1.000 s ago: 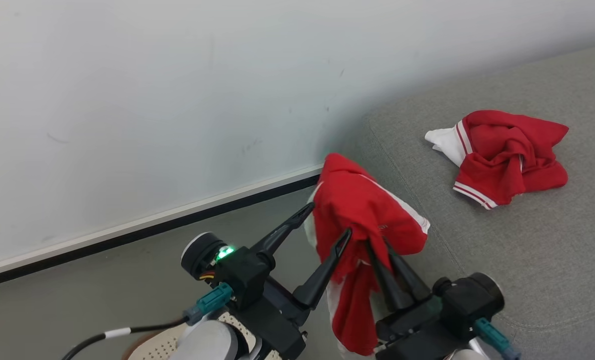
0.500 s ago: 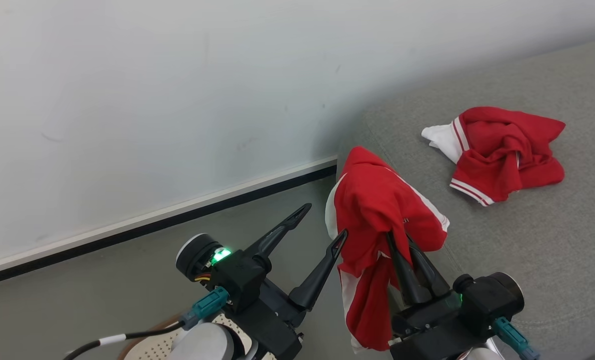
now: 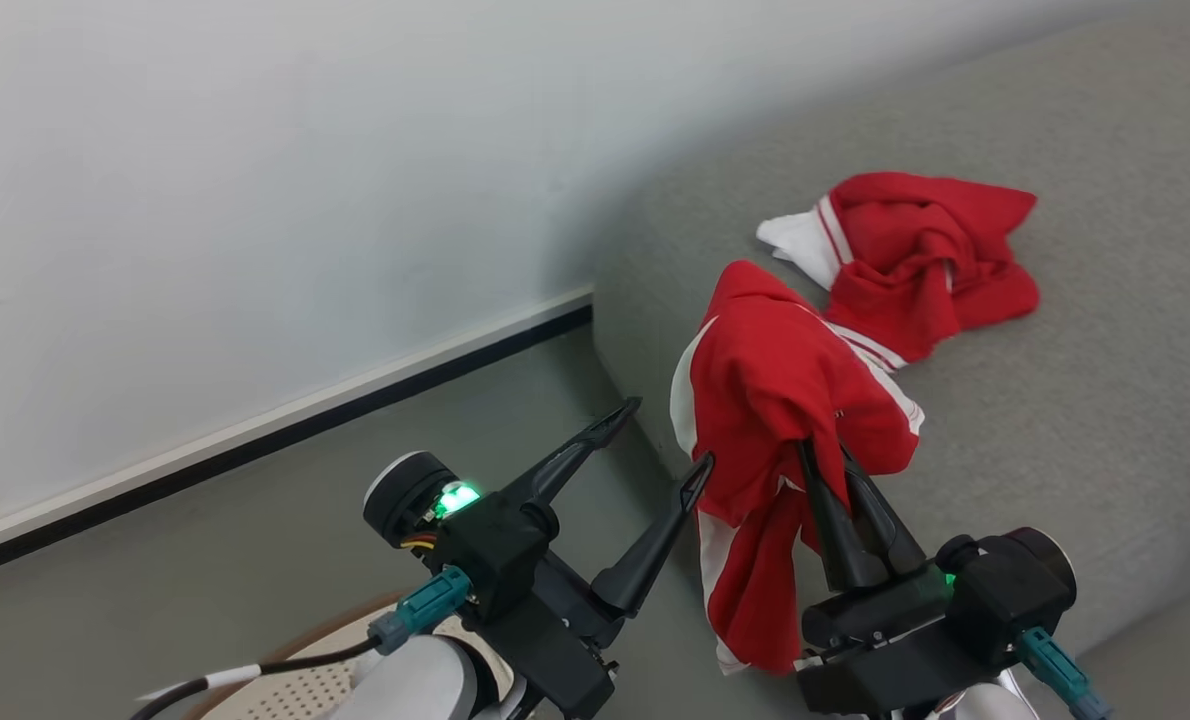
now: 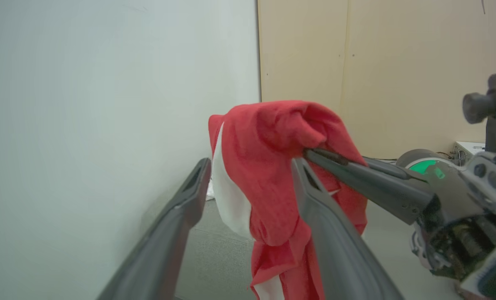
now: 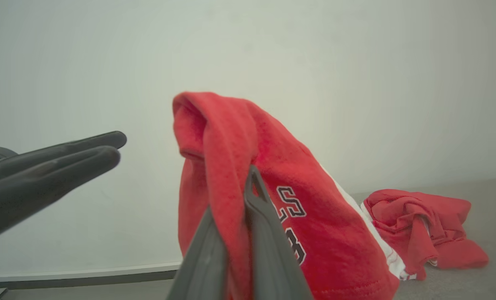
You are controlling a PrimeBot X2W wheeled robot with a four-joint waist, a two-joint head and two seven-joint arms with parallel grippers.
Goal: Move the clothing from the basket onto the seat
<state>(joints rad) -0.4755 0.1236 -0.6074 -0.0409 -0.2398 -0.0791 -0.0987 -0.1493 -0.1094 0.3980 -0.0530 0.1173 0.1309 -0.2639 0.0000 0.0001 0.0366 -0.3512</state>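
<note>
we judged it the carry step: our right gripper (image 3: 827,452) held the red shirt (image 3: 770,375), which hung at the edge of the seat (image 3: 1075,420), our left gripper (image 3: 670,435) stood wide and empty, so next we needed to reach over the seat and release.

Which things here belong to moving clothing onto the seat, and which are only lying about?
Job: red garment pinched by the fingers of the right gripper; second red garment on the seat; basket; open left gripper.
Not job: wall; floor; baseboard; cable.
</note>
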